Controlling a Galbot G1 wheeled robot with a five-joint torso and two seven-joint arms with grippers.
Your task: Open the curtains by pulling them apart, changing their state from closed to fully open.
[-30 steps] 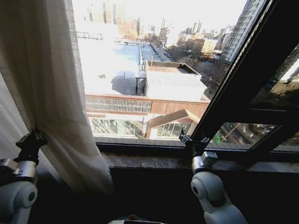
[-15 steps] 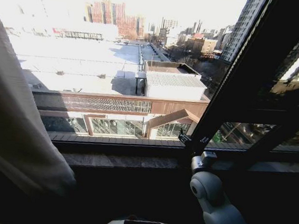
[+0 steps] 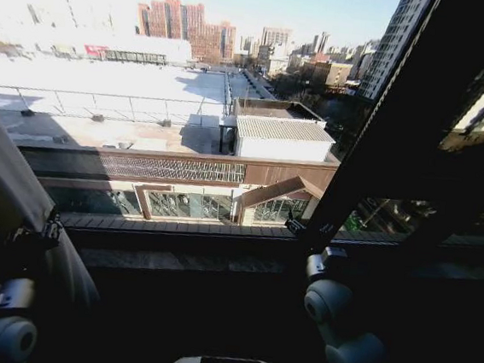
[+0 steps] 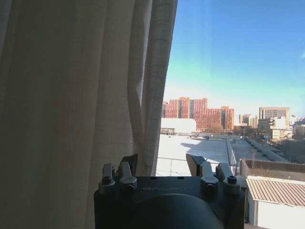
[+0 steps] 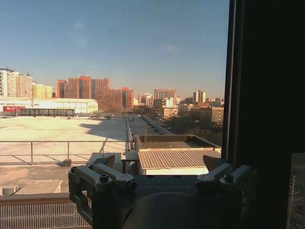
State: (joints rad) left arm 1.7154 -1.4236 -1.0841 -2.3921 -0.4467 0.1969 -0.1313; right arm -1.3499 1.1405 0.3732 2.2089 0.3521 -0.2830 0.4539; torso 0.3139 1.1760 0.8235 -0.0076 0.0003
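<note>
Head view: the curtains (image 3: 6, 184) hang bunched at the far left, about 9 o'clock, running down toward 7 o'clock, and most of the window stands uncovered onto rooftops and distant buildings. The left gripper (image 3: 46, 230) sits at about 8 o'clock, right against the lower edge of the fabric; whether it touches the fabric cannot be told here. The right gripper (image 3: 308, 230) is at about 4 o'clock, close to the sill (image 3: 183, 262) and the foot of the black frame (image 3: 383, 144) that slants up toward 1 o'clock.

In the left wrist view the curtains (image 4: 76, 95) fill the side from 12 round to 7 o'clock, pleats hanging upright, with open sky beside them. The left gripper (image 4: 162, 164) has its fingers (image 4: 129, 164) spread apart, holding nothing; the curtain edge hangs just beyond one finger.

In the right wrist view the right gripper (image 5: 159, 164) also has its fingers (image 5: 104, 162) spread wide and empty, with the dark frame (image 5: 259, 95) just beside it at 3 o'clock.
</note>
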